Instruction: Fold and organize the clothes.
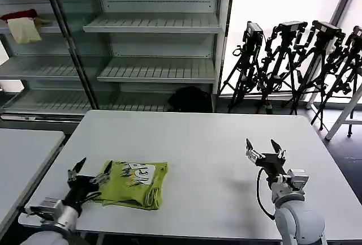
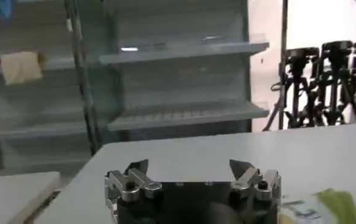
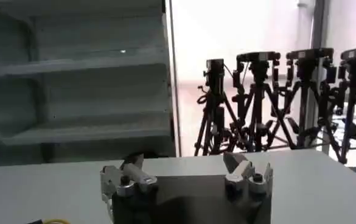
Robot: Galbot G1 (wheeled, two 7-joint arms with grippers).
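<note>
Folded lime-green cotton T-shirt (image 1: 134, 184) lies lower left, just beside the left gripper (image 1: 89, 175).
Both grippers spread and empty; the right gripper (image 1: 264, 150) waits well apart, lower right.

T-shirt (image 1: 134, 184): 1 | tables (image 1: 215, 143): 2 | tools: left (image 1: 90, 171), right (image 1: 264, 147): 2
</note>
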